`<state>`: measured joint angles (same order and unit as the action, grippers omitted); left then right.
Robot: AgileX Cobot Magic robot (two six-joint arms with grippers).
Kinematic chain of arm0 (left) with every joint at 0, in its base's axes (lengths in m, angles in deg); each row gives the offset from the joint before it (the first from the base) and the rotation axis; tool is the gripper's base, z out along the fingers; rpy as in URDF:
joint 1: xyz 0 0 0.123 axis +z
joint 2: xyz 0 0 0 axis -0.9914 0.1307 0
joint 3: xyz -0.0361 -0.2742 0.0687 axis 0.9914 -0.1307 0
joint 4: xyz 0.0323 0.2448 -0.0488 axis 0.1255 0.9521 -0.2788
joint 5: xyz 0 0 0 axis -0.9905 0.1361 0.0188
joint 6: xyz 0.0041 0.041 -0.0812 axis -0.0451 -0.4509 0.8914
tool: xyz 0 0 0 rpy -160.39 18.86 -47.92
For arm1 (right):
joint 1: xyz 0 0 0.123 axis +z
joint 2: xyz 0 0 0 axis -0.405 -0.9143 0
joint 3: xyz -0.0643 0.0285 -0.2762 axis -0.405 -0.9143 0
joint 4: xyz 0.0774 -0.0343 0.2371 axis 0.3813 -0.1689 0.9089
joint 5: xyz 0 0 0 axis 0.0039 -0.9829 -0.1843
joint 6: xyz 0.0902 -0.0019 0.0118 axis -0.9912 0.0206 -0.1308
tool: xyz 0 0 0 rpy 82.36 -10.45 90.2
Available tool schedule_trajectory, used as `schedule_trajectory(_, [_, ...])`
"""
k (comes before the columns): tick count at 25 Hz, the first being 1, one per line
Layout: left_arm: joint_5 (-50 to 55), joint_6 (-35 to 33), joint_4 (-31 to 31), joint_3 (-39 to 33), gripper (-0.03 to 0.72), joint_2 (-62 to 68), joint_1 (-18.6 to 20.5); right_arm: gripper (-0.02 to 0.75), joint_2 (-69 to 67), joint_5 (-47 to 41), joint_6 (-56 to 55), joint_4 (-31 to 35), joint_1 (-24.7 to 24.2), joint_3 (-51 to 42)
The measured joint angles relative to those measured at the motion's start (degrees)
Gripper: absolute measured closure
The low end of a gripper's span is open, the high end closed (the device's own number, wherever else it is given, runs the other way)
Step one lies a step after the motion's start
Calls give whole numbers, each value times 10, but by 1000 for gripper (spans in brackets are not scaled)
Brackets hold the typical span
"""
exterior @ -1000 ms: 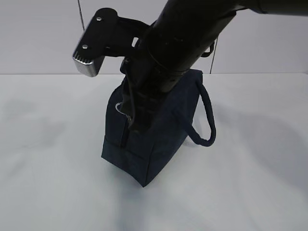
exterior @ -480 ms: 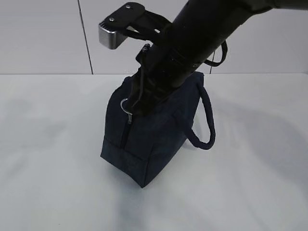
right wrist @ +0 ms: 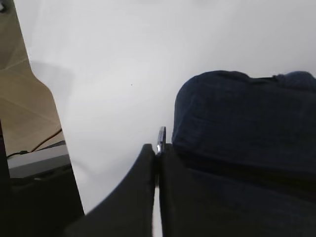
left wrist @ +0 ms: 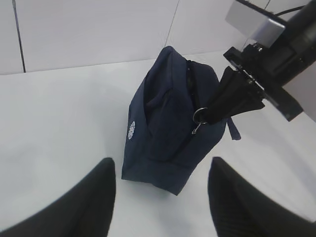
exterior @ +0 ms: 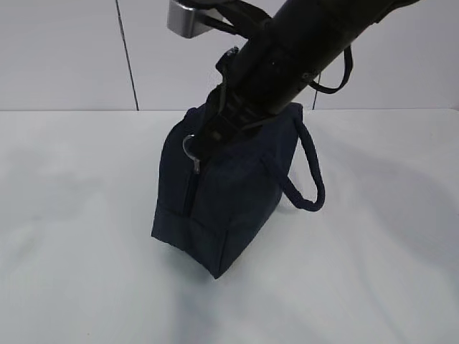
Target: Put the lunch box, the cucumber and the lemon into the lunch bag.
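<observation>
The lunch bag (exterior: 222, 193) stands upright near the middle of the white bench (exterior: 79, 236), its padded handle (exterior: 305, 175) drooping toward 3 o'clock in the exterior view. The right claw (left wrist: 210, 116) is clenched on the metal ring pull (left wrist: 199, 115) at the top of the bag's end panel; the right wrist view shows its two fingers pressed together with the ring's edge pinched between them. The left claw (left wrist: 160, 197) hangs released, its fingers spread wide, at 6 o'clock of the bag in its own view and well apart from it.

Judging by the grip, the step in hand is working the zipper, and whether the mouth is open or sealed cannot be told from here. The lunch box, the cucumber and the lemon appear in no view, so they are either inside or out of frame.

The next move likely calls for a steady pull along the zipper track without tipping the bag. The right arm (exterior: 301, 50) leans across the bag's top and blocks the view of the opening
</observation>
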<state>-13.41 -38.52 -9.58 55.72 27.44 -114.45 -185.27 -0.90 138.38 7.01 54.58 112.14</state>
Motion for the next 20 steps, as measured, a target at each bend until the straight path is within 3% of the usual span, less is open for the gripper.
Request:
schedule_trajectory(7, [-1, 0, 2, 0, 254, 0, 0, 730, 0, -13, 11, 31, 0, 11])
schedule_trajectory(20, [-1, 0, 6, 0, 254, 0, 0, 730, -2, 33, 8, 26, -9, 26])
